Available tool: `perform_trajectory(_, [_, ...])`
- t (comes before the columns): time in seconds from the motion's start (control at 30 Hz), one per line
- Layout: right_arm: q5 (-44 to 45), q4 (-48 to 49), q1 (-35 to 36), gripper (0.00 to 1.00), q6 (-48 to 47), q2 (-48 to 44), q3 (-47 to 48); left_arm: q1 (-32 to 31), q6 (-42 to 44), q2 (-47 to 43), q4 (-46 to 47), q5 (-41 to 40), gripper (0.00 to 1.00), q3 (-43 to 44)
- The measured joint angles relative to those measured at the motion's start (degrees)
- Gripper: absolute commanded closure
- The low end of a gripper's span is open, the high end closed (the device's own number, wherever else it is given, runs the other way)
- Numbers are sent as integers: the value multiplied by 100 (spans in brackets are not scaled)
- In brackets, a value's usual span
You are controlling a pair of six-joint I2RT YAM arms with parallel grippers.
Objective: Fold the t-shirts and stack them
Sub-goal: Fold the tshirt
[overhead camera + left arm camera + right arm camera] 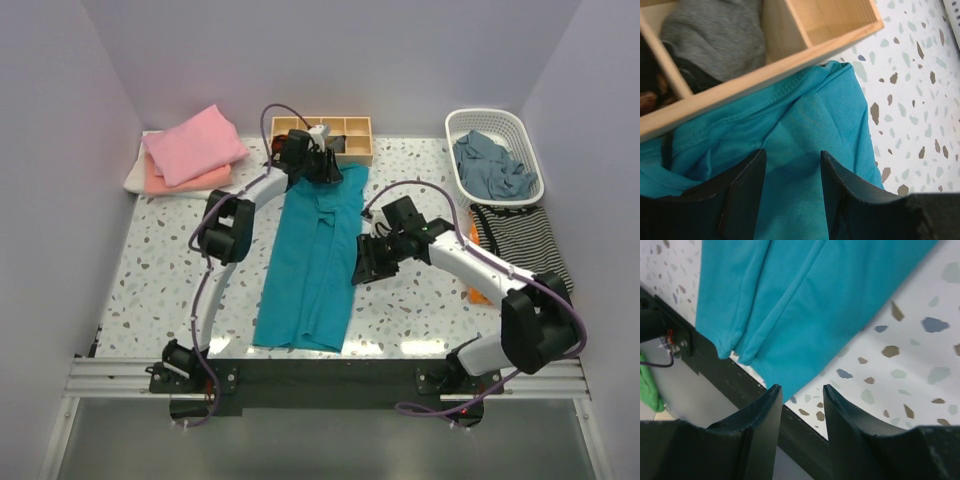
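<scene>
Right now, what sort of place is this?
Probably a robotics test booth for laundry folding: a white-and-black left robot arm and its right twin bolted to a speckled terrazzo table, a long teal-blue t-shirt spread between them, plain lilac walls around.

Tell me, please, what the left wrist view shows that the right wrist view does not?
Only the left wrist view shows the wooden compartment box, with grey cloth in one compartment, at the far end of the teal t-shirt. Only the right wrist view shows the shirt's near folded end, the dark front rail and something green below it. Both show the teal shirt, the speckled table and their own dark jaws standing open, gripping nothing.
</scene>
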Motion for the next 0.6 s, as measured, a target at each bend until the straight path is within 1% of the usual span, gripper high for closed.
perform_trajectory(0.1, [-254,168,205,56,98,98,0,129,-66,0,15,-177,46,-2])
perform_trajectory(0.23, [-627,479,704,56,251,254,9,251,-175,0,83,-448,45,-2])
perform_trajectory(0.37, [-831,658,1191,56,343,632,114,313,-306,0,122,-693,45,-2])
perform_trajectory(0.5, [-807,756,1464,56,396,1130,199,308,-400,-2,166,-798,43,-13])
perform_trajectory(0.6, [-638,748,1517,56,439,1447,199,308,-411,-81,411,-763,43,-240])
